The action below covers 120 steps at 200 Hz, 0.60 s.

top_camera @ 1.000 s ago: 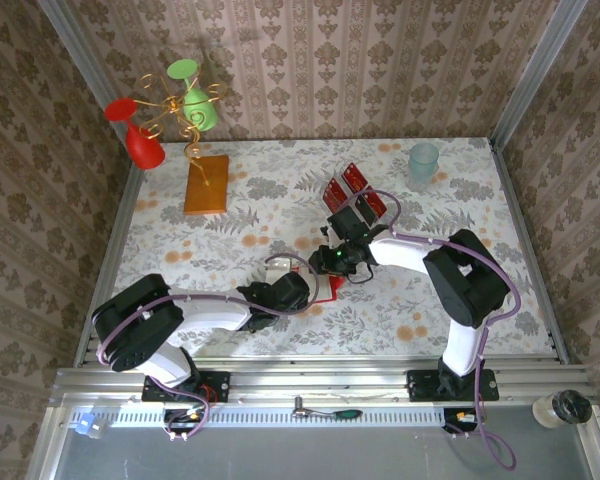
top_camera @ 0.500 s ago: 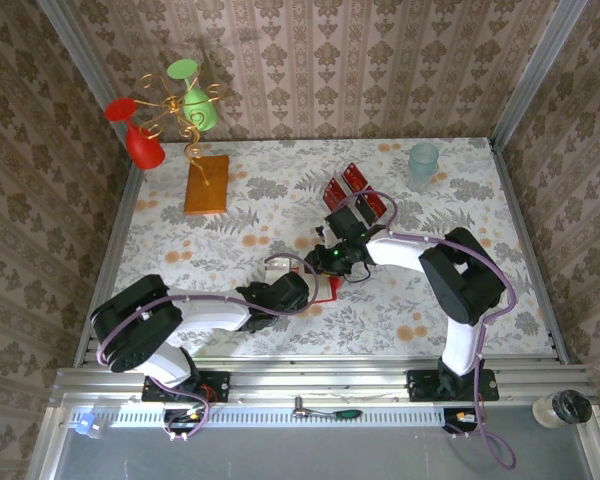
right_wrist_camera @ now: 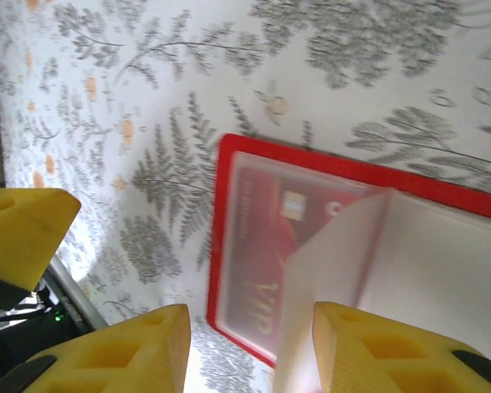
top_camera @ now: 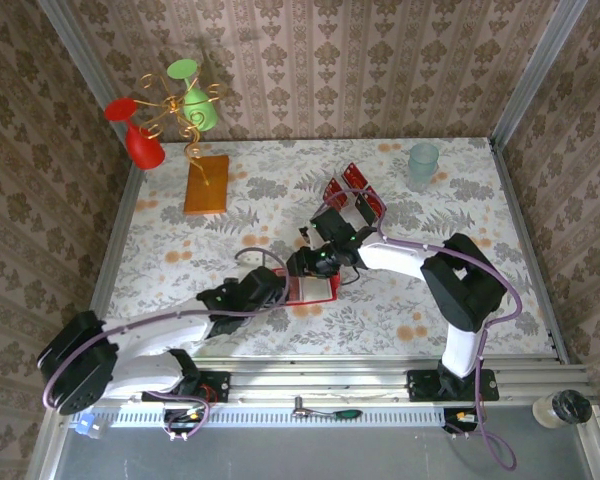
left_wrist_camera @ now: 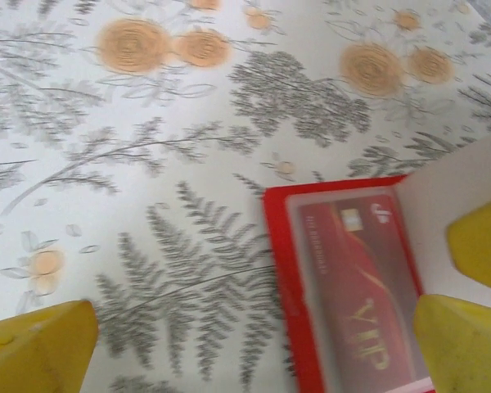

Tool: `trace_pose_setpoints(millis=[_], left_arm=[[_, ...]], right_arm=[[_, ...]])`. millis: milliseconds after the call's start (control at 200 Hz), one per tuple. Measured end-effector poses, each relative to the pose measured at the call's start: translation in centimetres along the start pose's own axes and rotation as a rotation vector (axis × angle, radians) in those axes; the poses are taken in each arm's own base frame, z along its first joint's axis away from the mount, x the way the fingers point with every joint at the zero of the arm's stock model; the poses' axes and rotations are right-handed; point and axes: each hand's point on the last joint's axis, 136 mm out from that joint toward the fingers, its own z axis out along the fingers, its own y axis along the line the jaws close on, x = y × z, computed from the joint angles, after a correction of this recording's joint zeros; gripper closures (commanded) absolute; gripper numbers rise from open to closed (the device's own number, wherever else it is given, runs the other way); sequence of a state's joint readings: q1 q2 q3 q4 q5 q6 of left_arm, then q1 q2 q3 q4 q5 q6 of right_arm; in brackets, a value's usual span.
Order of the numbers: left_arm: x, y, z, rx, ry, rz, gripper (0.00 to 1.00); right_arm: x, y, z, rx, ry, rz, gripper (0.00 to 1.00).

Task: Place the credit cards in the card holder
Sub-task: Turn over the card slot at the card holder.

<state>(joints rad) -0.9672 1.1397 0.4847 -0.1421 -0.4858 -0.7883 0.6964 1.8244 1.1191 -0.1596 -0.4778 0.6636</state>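
Centrally, a red wallet (top_camera: 312, 289) lies open on the flowered table (top_camera: 480, 200).
Left gripper (left_wrist_camera: 254, 327) is spread wide, holding nothing; right gripper (right_wrist_camera: 250, 327) is parted, one finger by the floppy pale flap (right_wrist_camera: 335, 270). One card (left_wrist_camera: 356, 286) is pocketed. Spare cards (top_camera: 352, 192) farther back look thin, stiff and slick, so grip an edge. The two grippers crowd each other.

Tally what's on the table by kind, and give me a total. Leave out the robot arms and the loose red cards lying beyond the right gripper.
Card holder, lying open: 1
Card in its clear sleeve: 1
Orange-brown slab: 1
Gold wire stand: 1
Pale cup: 1
Goblet, hanging on the stand: 2
Total: 7
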Motion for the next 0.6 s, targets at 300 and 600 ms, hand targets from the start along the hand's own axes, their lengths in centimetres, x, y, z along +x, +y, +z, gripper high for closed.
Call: trace_pose_setpoints(millis=[300, 600], left_arm=[[-1.3, 3.0, -1.9, 0.003, -0.063, -0.088, 0.0], [-0.2, 4.1, -2.0, -0.013, -0.05, -0.09, 0.0]], right_arm=[[0.2, 2.3, 2.5, -0.02, 0.03, -0.024, 0.53], [1.2, 0.9, 5.3, -0.003, 0.076, 0.013, 0.53]])
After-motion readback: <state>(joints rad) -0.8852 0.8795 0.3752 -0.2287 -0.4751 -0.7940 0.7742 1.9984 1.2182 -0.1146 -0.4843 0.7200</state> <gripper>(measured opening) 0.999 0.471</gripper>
